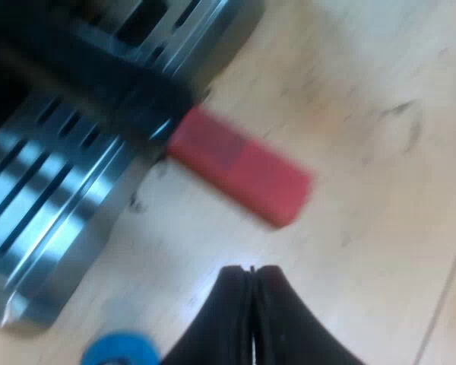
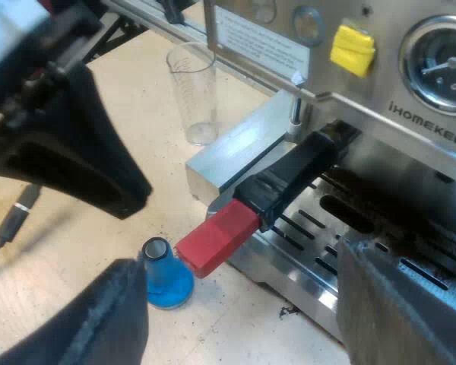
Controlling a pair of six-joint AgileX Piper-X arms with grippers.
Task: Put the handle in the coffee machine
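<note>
The metal holder's dark handle [image 2: 296,171] sticks out from under the espresso machine [image 2: 380,68], over its slotted drip tray [image 2: 311,251]. Its red end [image 2: 216,236] reaches past the tray's edge above the wooden table. My right gripper [image 2: 235,258] is open, with one finger on each side of the red end and some way short of it. My left gripper [image 1: 251,270] is shut and holds nothing. It hovers over the table close to the red end [image 1: 239,167], which juts from the dark handle [image 1: 99,84]. From the right wrist, that left gripper [image 2: 68,160] hangs above the table near the blue tamper [image 2: 166,277].
The blue tamper [image 1: 121,350] stands upright on the table just below the red end. A clear measuring glass [image 2: 194,91] stands beside the machine's base. The drip tray [image 1: 45,190] fills the space under the handle. Light wooden tabletop [image 1: 380,114] spreads around.
</note>
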